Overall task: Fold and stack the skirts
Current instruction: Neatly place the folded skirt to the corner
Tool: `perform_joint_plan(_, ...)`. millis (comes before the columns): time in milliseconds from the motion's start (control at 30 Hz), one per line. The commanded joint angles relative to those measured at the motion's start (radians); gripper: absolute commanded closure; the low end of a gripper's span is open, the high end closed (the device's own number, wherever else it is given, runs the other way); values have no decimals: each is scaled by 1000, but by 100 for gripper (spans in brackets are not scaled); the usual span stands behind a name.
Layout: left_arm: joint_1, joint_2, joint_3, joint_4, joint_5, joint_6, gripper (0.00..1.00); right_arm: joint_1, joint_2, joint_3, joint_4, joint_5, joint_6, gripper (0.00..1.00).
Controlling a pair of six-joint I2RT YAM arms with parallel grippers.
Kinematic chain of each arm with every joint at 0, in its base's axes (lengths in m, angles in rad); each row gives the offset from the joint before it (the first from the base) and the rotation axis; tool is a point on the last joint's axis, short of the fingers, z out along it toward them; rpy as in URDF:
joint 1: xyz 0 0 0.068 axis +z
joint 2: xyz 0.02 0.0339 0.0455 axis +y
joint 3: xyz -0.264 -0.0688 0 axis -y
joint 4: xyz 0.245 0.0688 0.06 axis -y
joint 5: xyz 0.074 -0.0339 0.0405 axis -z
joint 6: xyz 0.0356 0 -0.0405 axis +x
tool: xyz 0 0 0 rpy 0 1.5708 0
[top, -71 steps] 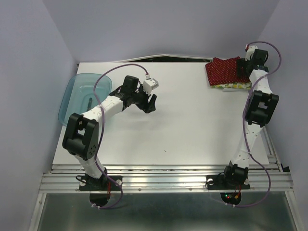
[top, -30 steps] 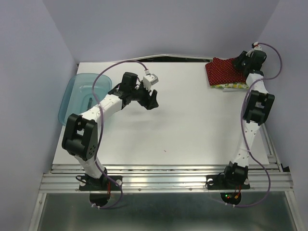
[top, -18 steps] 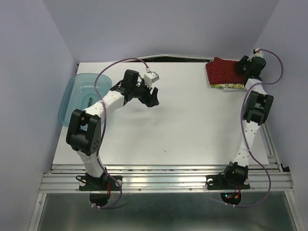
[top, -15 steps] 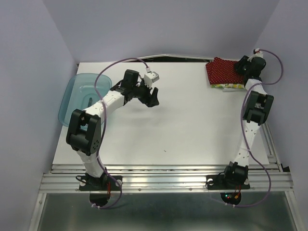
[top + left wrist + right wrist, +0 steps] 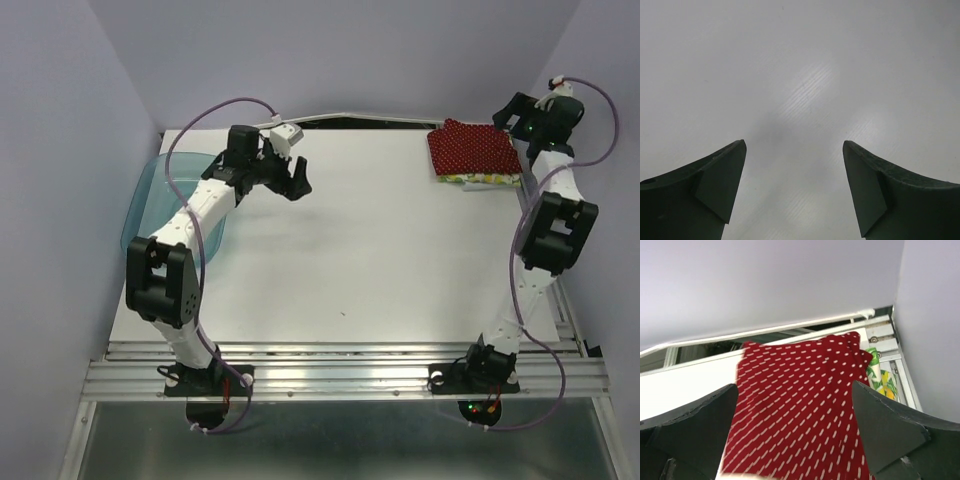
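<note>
Red dotted skirt (image 5: 473,148) folded atop fruit-print skirt (image 5: 487,179) — far-right corner

dotted skirt (image 5: 473,150) on fruit-print skirt (image 5: 485,179), far-right corner of table (image 5: 380,260) | tray (image 5: 138,212) at left edge

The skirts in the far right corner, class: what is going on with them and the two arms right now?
The dark red dotted skirt lies folded on top of the cream fruit-print skirt, whose edge peeks out beneath, at the far right corner of the table. The right hand hangs open beside the stack, holding nothing. The left hand is open too, over bare table. A blue tray sits at the left edge. The stack looks made.
</note>
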State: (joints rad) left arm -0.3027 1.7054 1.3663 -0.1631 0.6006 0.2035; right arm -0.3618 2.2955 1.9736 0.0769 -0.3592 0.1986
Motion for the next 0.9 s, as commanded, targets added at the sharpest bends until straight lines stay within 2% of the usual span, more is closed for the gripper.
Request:
perform_joint_plan(0, 22, -104, 128, -5, -42, 42, 10, -14, -269, -62, -155, -89, -102, 0)
perform_joint_plan(67, 30, -99, 171, -62, -76, 76, 10, -14, -341, -146, -253, -147, -139, 0)
perform_joint_plan(167, 40, -118, 159, -88, -108, 74, 10, -14, -474, -234, -389, -204, -191, 0)
perform_joint_plan(233, 40, -150, 101, -84, -120, 77, 10, 9, -557, -310, -512, -234, -281, 0)
perform_joint_plan(300, 40, -174, 51, -72, -154, 71, 10, 18, -622, -396, -548, -245, -301, 0)
perform_joint_plan(333, 40, -188, 0, -67, -165, 70, 10, 18, -690, -503, -561, -259, -327, 0)
perform_joint_plan(433, 40, -245, -125, -46, -211, 60, 10, 78, -803, -719, -562, -253, -358, 0)
perform_joint_plan(567, 40, -341, -278, -15, -251, 83, 10, 237, -983, -910, -549, -181, -361, 0)
perform_joint_plan(667, 40, -387, -355, -12, -271, 99, 10, 311, -1054, -1019, -523, -141, -332, 0)
perform_joint_plan(867, 40, -438, -412, -4, -265, 105, 11, 350, -1082, -1067, -508, -136, -283, 0)
